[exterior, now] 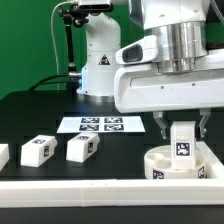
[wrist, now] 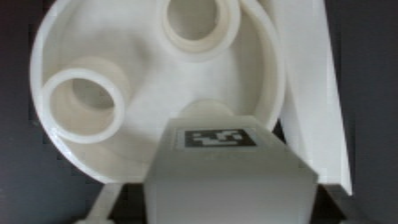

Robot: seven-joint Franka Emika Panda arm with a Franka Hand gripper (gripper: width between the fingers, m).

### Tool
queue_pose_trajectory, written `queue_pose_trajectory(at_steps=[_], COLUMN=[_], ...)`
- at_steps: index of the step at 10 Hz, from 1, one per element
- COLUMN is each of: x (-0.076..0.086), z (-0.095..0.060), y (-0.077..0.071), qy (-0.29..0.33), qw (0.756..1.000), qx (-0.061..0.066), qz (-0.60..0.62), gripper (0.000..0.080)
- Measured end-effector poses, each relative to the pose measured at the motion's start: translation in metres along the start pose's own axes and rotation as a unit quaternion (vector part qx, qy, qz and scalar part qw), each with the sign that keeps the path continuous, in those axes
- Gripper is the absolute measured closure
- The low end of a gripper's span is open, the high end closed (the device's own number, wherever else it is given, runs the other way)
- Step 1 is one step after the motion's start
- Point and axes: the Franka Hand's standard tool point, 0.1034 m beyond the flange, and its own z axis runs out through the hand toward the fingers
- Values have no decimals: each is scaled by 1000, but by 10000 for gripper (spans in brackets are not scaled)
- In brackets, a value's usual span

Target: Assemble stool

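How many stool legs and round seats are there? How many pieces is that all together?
Legs: 4 (three lying loose, one leg held in the claw)
Round seat: 1
Total: 5

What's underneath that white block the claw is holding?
The round seat disc lies under the leg clamped in the gripper. Two round sockets show in it; the leg covers the spot directly below, so whether it sits in a socket cannot be seen.
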Motion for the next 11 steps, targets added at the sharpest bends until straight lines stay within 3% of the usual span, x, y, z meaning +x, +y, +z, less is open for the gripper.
queue_pose_trajectory(at_steps=[4,8,11], x=[3,3,7], z=[-1,-1,0], y=[-1,-4,-3], qy=[7,-4,-16], qw=[986,936,876], qx=[12,32,53], qz=[164,350,479], gripper=[459,459,459])
